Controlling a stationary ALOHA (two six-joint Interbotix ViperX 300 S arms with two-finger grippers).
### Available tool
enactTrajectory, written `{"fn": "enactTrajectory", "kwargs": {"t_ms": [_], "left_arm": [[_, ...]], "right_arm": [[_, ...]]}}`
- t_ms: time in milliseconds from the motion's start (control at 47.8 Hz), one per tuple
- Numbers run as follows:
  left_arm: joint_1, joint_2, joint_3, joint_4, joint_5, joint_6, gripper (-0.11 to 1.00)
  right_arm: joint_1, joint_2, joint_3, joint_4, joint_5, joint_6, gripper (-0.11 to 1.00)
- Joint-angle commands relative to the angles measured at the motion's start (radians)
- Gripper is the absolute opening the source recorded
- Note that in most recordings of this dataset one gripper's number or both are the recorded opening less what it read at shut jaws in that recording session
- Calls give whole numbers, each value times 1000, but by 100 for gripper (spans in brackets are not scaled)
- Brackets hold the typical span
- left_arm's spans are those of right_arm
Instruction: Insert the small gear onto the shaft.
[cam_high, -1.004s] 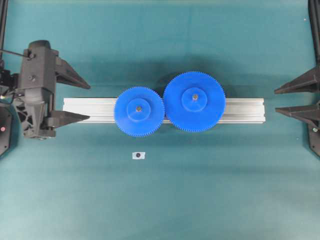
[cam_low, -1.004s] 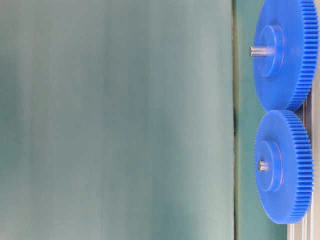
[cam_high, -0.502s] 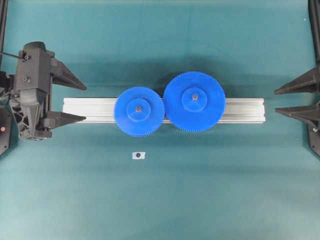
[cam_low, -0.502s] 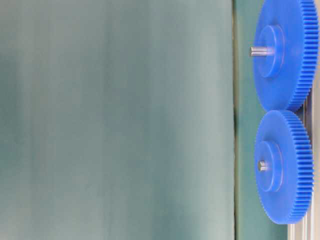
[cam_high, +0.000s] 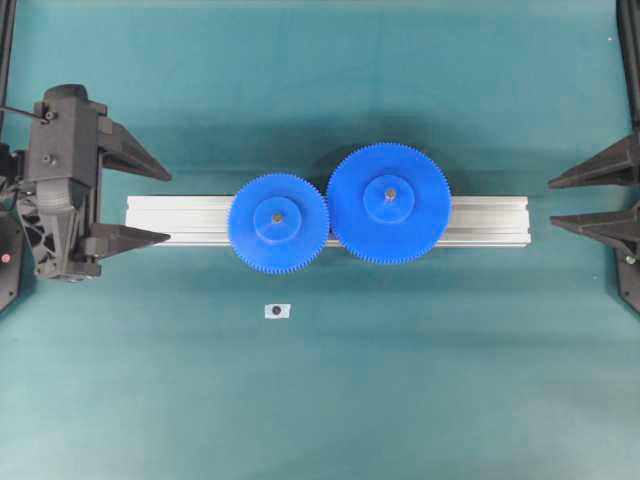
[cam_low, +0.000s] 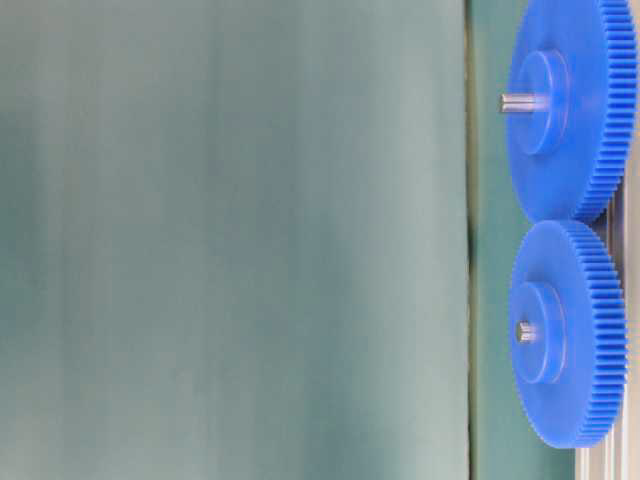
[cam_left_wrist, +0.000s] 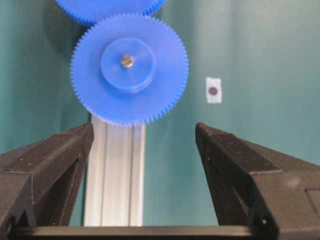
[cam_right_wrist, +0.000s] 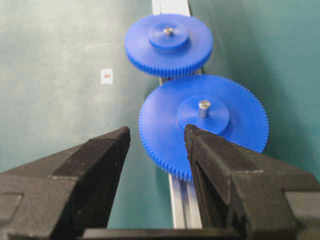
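The desk (cam_high: 320, 400) is covered in green cloth. Nearest the front edge, a small white tag (cam_high: 277, 311) with a dark dot lies flat, alone, just in front of the small gear.

Across the middle of the desk lies an aluminium rail (cam_high: 180, 220), running left to right. The small gear (cam_high: 278, 222) sits on the rail left of centre, seated on the shaft (cam_left_wrist: 127, 61), whose grey tip shows in the hub hole. The large gear (cam_high: 388, 204) stands just to its right, teeth meeting.

The left gripper (cam_high: 140, 206) hangs off the rail's left end, jaws spread, holding nothing. The right gripper (cam_high: 600, 196) stays at the right edge, jaws spread, empty, well apart from the rail.
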Motion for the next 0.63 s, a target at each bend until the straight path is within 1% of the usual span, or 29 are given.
{"fn": "enactTrajectory", "kwargs": {"t_ms": [0, 377, 544, 607], "left_arm": [[-5, -5, -9, 0, -6, 0, 80], [-6, -6, -2, 0, -6, -2, 80], [-6, -9, 8, 0, -6, -41, 80], [-8, -14, 9, 0, -8, -46, 80]], "right_arm": [[0, 8, -9, 2, -12, 9, 60], [-2, 8, -9, 2, -20, 9, 60], [-2, 8, -9, 2, -23, 9, 60], [-2, 8, -8, 2, -23, 9, 60]]}}
